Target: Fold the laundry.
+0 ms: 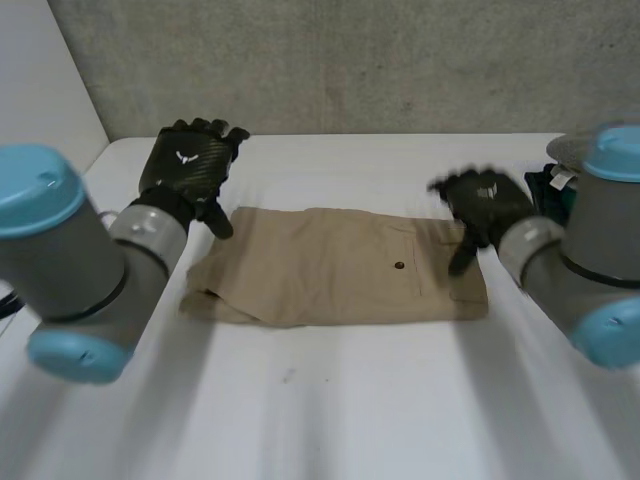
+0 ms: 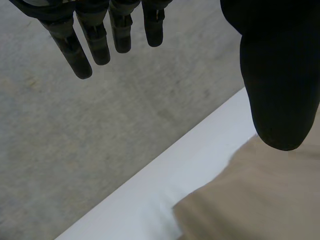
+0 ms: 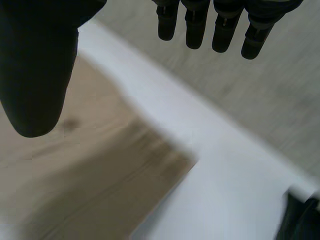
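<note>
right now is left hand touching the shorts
No: in the left wrist view the thumb of the left hand overlaps the shorts, but the hand is raised well above them.

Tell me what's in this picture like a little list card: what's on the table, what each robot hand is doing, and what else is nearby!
main thing: tan garment, lying flat and folded on the white table
detail: small dark button by a pocket
left hand: open, fingers straight, at the garment's far left corner, holding nothing
right hand: open, above the garment's right end, holding nothing
other laundry: dark teal clothes beside the right arm
</note>
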Controlling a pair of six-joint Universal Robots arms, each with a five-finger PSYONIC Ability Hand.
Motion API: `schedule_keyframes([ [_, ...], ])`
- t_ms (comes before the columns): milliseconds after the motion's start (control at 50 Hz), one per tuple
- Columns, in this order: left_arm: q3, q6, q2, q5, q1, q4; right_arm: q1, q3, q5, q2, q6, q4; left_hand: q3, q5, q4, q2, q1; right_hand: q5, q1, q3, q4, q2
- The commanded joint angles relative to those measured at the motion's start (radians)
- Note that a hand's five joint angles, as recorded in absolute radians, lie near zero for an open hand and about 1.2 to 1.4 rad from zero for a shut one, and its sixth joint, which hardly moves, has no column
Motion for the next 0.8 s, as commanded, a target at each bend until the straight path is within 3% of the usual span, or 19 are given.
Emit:
schedule_keyframes([
  [20, -0.168, -0.035, 0.083, 0.086, -0.008, 0.071, -0.033, 0.162, -0.018, 0.022, 0.007, 0.008, -0.041, -0.049, -0.032, -0.032, -0.014, 0.057, 0.047, 0.064, 0.059, 0.056],
  [160, -0.187, -0.047, 0.050, 0.072, -0.017, 0.104, -0.028, 0.171, -0.002, 0.134, 0.011, -0.214, -0.041, -0.049, -0.032, -0.032, -0.014, 0.160, 0.150, 0.167, 0.162, 0.159],
  [180, -0.188, -0.053, 0.042, 0.063, -0.017, 0.105, -0.028, 0.156, 0.005, 0.164, 0.011, -0.259, -0.041, -0.049, -0.032, -0.032, -0.014, 0.392, 0.382, 0.400, 0.395, 0.392],
  [220, -0.185, -0.061, 0.036, 0.055, -0.017, 0.105, -0.031, 0.135, 0.019, 0.187, 0.010, -0.291, -0.041, -0.049, -0.032, -0.032, -0.014, 1.165, 1.155, 1.173, 1.168, 1.165],
  [340, -0.188, -0.076, 0.047, 0.038, -0.015, 0.102, -0.097, 0.116, 0.160, 0.134, -0.024, -0.221, -0.041, -0.049, -0.032, -0.032, -0.014, 1.182, 1.172, 1.189, 1.184, 1.182],
  [400, -0.197, -0.078, 0.077, 0.038, -0.011, 0.099, -0.151, 0.136, 0.162, 0.085, -0.083, -0.205, -0.041, -0.049, -0.032, -0.032, -0.014, 1.182, 1.172, 1.189, 1.184, 1.182],
  [460, -0.208, -0.079, 0.100, 0.041, -0.006, 0.091, -0.231, 0.145, 0.149, 0.028, -0.240, -0.213, -0.041, -0.049, -0.032, -0.032, -0.014, 1.182, 1.172, 1.189, 1.184, 1.182],
  [520, -0.222, -0.079, 0.128, 0.044, 0.003, 0.084, -0.234, 0.139, 0.133, -0.004, -0.421, -0.230, -0.041, -0.049, -0.032, -0.032, -0.014, 1.182, 1.172, 1.189, 1.184, 1.182],
  [620, -0.234, -0.084, 0.143, 0.046, 0.006, 0.081, -0.036, 0.145, -0.002, -0.007, -0.522, -0.351, -0.041, -0.049, -0.032, -0.032, -0.014, 1.182, 1.172, 1.189, 1.184, 1.182],
  [640, -0.233, -0.085, 0.143, 0.041, 0.003, 0.081, 0.070, 0.168, -0.109, -0.003, -0.536, -0.418, -0.041, -0.049, -0.032, -0.032, -0.014, 1.182, 1.172, 1.189, 1.184, 1.182],
  [700, -0.227, -0.090, 0.139, 0.041, -0.003, 0.081, 0.159, 0.203, -0.240, 0.031, -0.559, -0.487, -0.041, -0.049, -0.032, -0.032, -0.014, 1.182, 1.172, 1.189, 1.184, 1.182],
  [720, -0.219, -0.092, 0.136, 0.040, -0.008, 0.079, 0.206, 0.220, -0.327, 0.069, -0.581, -0.529, -0.041, -0.049, -0.032, -0.032, -0.014, 1.182, 1.172, 1.189, 1.184, 1.182],
  [780, -0.204, -0.088, 0.131, 0.038, -0.017, 0.073, 0.246, 0.221, -0.380, 0.121, -0.617, -0.535, -0.041, -0.049, -0.032, -0.032, -0.014, 1.182, 1.172, 1.189, 1.184, 1.182],
  [800, -0.187, -0.085, 0.125, 0.035, -0.022, 0.065, 0.255, 0.201, -0.366, 0.143, -0.642, -0.514, -0.041, -0.049, -0.032, -0.032, -0.014, 1.042, 1.032, 1.050, 1.044, 1.042],
])
